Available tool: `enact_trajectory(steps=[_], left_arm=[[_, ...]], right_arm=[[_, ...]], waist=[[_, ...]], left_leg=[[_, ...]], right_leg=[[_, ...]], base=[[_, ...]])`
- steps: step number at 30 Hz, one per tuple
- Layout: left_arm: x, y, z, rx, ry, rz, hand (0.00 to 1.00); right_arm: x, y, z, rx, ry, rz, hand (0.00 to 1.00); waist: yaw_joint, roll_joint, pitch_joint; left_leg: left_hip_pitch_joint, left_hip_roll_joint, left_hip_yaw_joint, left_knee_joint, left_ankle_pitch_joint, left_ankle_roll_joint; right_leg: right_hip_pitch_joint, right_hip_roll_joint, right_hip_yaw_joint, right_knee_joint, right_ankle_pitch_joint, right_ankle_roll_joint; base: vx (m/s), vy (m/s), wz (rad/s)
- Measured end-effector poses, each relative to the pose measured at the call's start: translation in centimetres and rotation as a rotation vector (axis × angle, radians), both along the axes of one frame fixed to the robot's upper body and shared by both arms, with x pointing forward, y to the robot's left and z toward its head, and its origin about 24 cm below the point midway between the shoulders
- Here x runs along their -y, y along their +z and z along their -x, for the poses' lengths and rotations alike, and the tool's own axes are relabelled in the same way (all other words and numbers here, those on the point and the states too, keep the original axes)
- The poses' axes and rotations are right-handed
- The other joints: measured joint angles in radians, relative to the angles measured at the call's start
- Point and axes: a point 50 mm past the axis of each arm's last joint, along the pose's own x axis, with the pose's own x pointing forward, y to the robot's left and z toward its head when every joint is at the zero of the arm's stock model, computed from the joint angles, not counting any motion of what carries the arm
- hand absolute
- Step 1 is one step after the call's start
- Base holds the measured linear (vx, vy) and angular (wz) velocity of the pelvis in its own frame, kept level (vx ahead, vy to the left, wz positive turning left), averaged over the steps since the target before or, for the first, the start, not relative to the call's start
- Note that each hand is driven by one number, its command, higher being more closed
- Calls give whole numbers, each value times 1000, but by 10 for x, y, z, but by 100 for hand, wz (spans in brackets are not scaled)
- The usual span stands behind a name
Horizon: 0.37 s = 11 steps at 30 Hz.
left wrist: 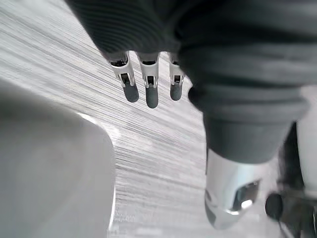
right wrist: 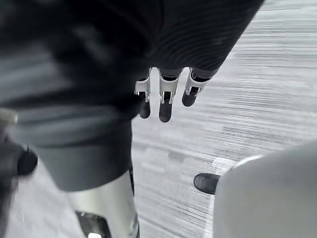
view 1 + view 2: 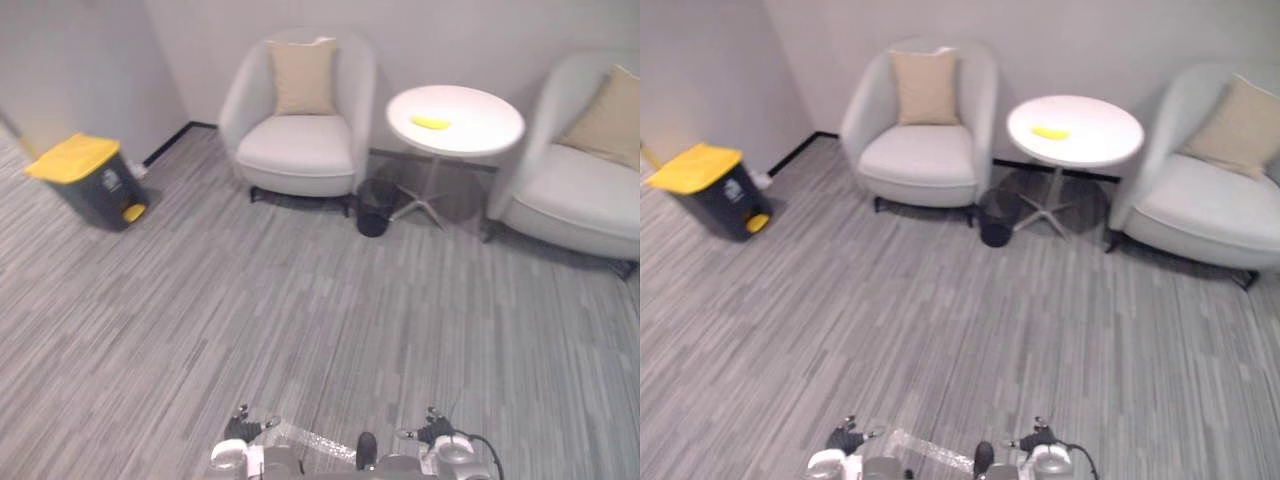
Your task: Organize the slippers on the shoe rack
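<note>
your left robot hand (image 1: 150, 89): fingers hanging loose and straight | right robot hand (image 2: 165, 101): same deal | yellow-lidded bin (image 3: 85, 180) sits far left on the floor (image 3: 330, 320)

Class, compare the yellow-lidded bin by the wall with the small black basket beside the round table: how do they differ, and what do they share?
The bin is boxy, dark grey, with a shut yellow lid; the basket is round, black and open-topped. The bin looks larger than the basket. The bin stands near the wall; the basket sits between armchair and table. Both stand upright on the carpet.
</note>
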Motion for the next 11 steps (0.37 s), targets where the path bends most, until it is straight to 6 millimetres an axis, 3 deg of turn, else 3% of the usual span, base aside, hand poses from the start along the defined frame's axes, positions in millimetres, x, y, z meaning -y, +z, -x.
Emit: enact_trajectory(steps=[1, 2, 5, 8, 11], left_arm=[[2, 0, 1, -1, 11, 10, 0], [-1, -2, 5, -13, 14, 1, 0], [-7, -2, 7, -19, 12, -14, 0], [-6, -4, 12, -45, 10, -9, 0], [-4, -6, 14, -60, -4, -6, 0]], right_arm=[[3, 0, 0, -1, -11, 4, 0], [-1, 0, 1, 0, -21, -8, 0], [-4, -4, 12, -23, -57, -27, 0], [-4, -5, 16, -34, -57, -28, 0], [-1, -7, 19, -51, -60, -25, 0]], waist=[[2, 8, -7], [1, -8, -14], [2, -43, -29], [-3, -38, -47], [-4, -31, -54]], left_leg=[[14, -12, -5, -28, 27, 17], [42, -12, 37, -93, 34, 23], [108, -31, 68, -179, 76, 21], [164, -45, 68, -246, 121, 27], [184, -63, 40, -245, 123, 28]], right_leg=[[17, 3, 23, -26, 13, 18], [11, -15, 19, 7, 17, 31], [49, -34, 37, -20, 12, 23], [64, -37, 55, -33, 11, 25], [81, -41, 64, -42, 2, 38]], base=[[99, 159, -73], [114, 130, -66], [241, 89, -40], [192, 72, -14], [194, 64, -16]])
